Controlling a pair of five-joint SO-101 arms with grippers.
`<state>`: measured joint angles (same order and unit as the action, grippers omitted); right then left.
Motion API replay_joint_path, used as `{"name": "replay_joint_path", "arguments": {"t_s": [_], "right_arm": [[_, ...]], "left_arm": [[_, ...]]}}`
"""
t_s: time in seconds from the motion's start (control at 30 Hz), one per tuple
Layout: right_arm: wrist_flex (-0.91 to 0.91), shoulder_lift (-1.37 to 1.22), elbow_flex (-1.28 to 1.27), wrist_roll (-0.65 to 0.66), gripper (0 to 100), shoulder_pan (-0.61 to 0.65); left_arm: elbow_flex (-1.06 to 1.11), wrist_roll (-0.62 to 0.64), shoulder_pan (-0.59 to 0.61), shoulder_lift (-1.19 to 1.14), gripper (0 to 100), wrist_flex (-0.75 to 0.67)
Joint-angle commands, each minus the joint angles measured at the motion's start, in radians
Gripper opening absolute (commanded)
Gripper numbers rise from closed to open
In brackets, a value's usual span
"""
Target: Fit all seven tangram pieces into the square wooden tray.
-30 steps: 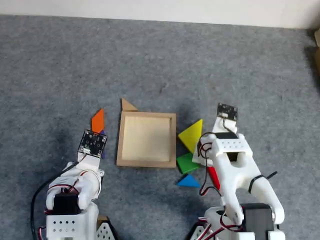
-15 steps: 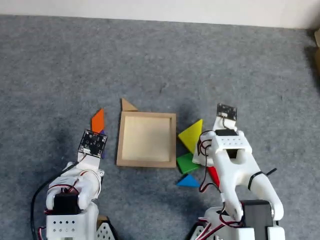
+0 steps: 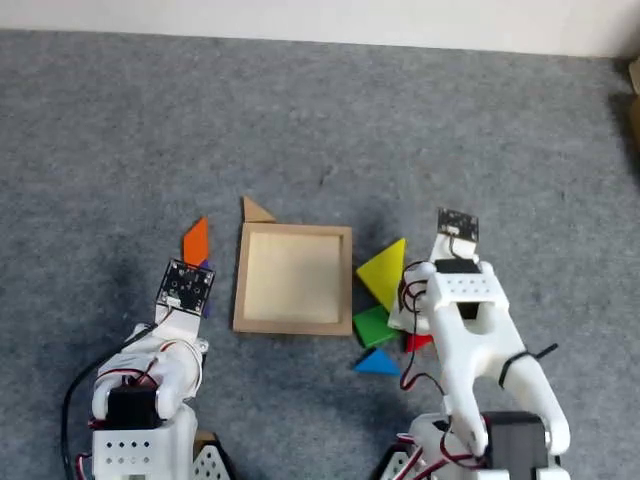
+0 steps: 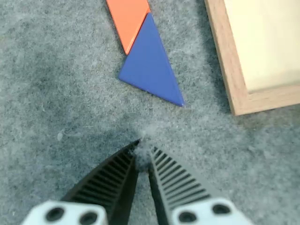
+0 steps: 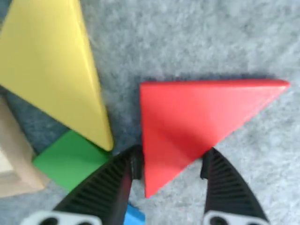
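Observation:
The square wooden tray [image 3: 243, 282] lies at mid-table with nothing in it. A tan triangle [image 3: 257, 210] touches its far left corner. An orange parallelogram [image 3: 196, 241] [image 4: 127, 16] and a dark blue triangle [image 4: 151, 65] lie left of the tray. My left gripper [image 4: 143, 152] is shut, low over bare carpet just short of the blue triangle. Right of the tray lie a yellow triangle [image 3: 385, 270] [image 5: 51, 65], a green square [image 3: 373, 325] [image 5: 70, 159], a small blue triangle [image 3: 377, 362] and a red triangle [image 3: 417, 341] [image 5: 187, 117]. My right gripper [image 5: 173, 161] is part shut, its fingers straddling the red triangle's corner.
Grey carpet covers the table, with wide free room beyond the tray and to the far left and right. The tray's raised rim [image 4: 229, 70] stands close to the left gripper. The right arm's body [image 3: 465, 320] covers most of the red triangle from above.
The right gripper has partly closed and the red triangle has turned under it, so less of the red piece shows beside it. The left arm and the other pieces have not moved.

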<state>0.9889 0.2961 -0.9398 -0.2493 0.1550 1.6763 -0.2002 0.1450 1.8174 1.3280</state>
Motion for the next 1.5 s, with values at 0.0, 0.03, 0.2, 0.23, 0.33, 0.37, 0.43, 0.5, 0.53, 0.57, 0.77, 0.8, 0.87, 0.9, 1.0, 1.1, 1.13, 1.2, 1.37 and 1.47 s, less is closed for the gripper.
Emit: {"name": "replay_joint_path", "arguments": {"t_s": [0.0, 0.03, 0.2, 0.23, 0.33, 0.37, 0.43, 0.5, 0.53, 0.57, 0.77, 0.8, 0.87, 0.9, 1.0, 1.1, 1.13, 1.2, 1.37, 1.47], "right_arm": [[0.005, 0.130, 0.018, 0.037, 19.0, -0.002], [0.005, 0.145, 0.016, 0.043, 19.0, -0.002], [0.002, 0.156, 0.015, 0.021, 19.5, -0.007], [-0.001, 0.156, 0.016, -0.006, 19.7, -0.013], [0.004, 0.156, 0.021, -0.069, 23.9, -0.016], [0.004, 0.156, 0.022, -0.091, 26.7, -0.016], [-0.001, 0.156, 0.024, -0.141, 32.3, -0.012], [-0.002, 0.156, 0.030, -0.183, 35.6, -0.012], [-0.002, 0.148, 0.044, -0.195, 35.8, -0.012], [0.001, 0.136, 0.059, -0.204, 35.8, -0.012], [0.004, -0.019, 0.188, -0.252, 35.8, -0.015], [0.004, -0.051, 0.209, -0.255, 35.8, -0.015], [0.004, -0.117, 0.249, -0.255, 35.8, -0.015], [0.004, -0.148, 0.271, -0.255, 35.8, -0.015], [0.004, -0.228, 0.325, -0.272, 35.8, -0.016], [0.004, -0.283, 0.354, -0.273, 35.8, -0.021], [0.004, -0.295, 0.361, -0.273, 35.8, -0.030], [0.004, -0.309, 0.375, -0.273, 35.8, -0.051], [0.002, -0.318, 0.374, -0.273, 35.8, -0.073], [0.004, -0.318, 0.374, -0.273, 35.7, -0.071]], "left_arm": [[0.019, 0.005, 0.010, 0.004, 0, 0.006], [0.019, 0.005, 0.010, 0.004, 0, 0.006], [0.019, 0.005, 0.010, 0.004, 0, 0.006], [0.019, 0.005, 0.010, 0.004, 0, 0.006], [0.019, 0.005, 0.010, 0.004, 0, 0.006], [0.019, 0.005, 0.010, 0.004, 0, 0.006], [0.019, 0.005, 0.010, 0.004, 0, 0.006], [0.019, 0.005, 0.010, 0.004, 0, 0.006], [0.019, 0.005, 0.010, 0.004, 0, 0.006], [0.019, 0.005, 0.010, 0.004, 0, 0.006], [0.019, 0.005, 0.010, 0.004, 0, 0.006], [0.019, 0.005, 0.010, 0.004, 0, 0.006], [0.019, 0.005, 0.010, 0.004, 0, 0.006], [0.019, 0.005, 0.010, 0.004, 0, 0.006], [0.019, 0.005, 0.010, 0.004, 0, 0.006], [0.019, 0.005, 0.010, 0.004, 0, 0.006], [0.019, 0.005, 0.010, 0.004, 0, 0.006], [0.019, 0.005, 0.010, 0.004, 0, 0.006], [0.019, 0.005, 0.010, 0.004, 0, 0.006], [0.019, 0.005, 0.010, 0.004, 0, 0.006]]}}
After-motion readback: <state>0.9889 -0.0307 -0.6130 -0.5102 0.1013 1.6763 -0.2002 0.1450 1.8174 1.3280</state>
